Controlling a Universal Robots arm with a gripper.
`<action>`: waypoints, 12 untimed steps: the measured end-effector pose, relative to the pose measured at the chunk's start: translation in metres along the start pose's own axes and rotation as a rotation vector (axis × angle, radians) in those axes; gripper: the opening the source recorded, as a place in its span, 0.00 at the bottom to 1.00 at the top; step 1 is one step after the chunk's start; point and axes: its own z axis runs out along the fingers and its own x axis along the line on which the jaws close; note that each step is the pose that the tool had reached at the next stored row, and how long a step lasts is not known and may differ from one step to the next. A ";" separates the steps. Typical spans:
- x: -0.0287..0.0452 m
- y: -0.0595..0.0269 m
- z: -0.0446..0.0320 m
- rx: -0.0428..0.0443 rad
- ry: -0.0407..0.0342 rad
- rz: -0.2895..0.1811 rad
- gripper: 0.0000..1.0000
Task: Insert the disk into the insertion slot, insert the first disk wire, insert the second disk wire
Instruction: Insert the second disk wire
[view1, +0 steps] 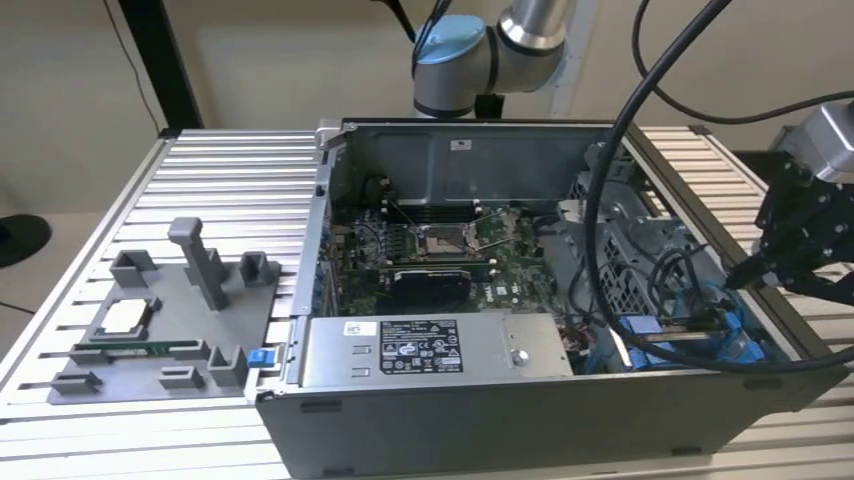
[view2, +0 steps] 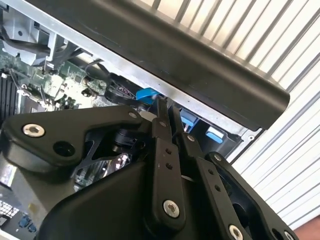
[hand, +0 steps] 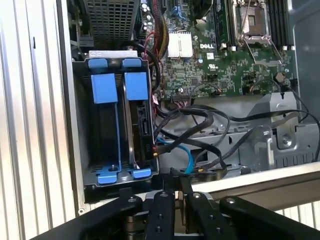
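Quick status from my end. My gripper (hand: 177, 176) has its fingers pinched together, and I can't see anything between them, though a thin wire end could be hiding there.

The disk (hand: 143, 125) looks already seated in the insertion slot (hand: 114, 64). I'm fairly sure of that, but the bay is dark. In the exterior view the drive cage sits in the computer case's (view1: 534, 420) near corner on that view's right, with me hanging just over the case edge beside it.

What matters is that the disk's long axis runs roughly the way my fingers point. Its connector side faces the tangle of wires, not me. So the disk is ahead and off to one side, towards the case wall. The blue wire (hand: 188, 157) lies nearest, just past my fingertips, between me and that connector side.
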 end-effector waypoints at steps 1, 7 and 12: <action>-0.0021 0.0007 -0.0013 -0.0001 -0.0003 0.000 0.00; -0.0153 0.0070 -0.0038 0.0001 0.0013 0.000 0.00; -0.0179 0.0173 -0.0133 0.0001 0.0013 0.000 0.00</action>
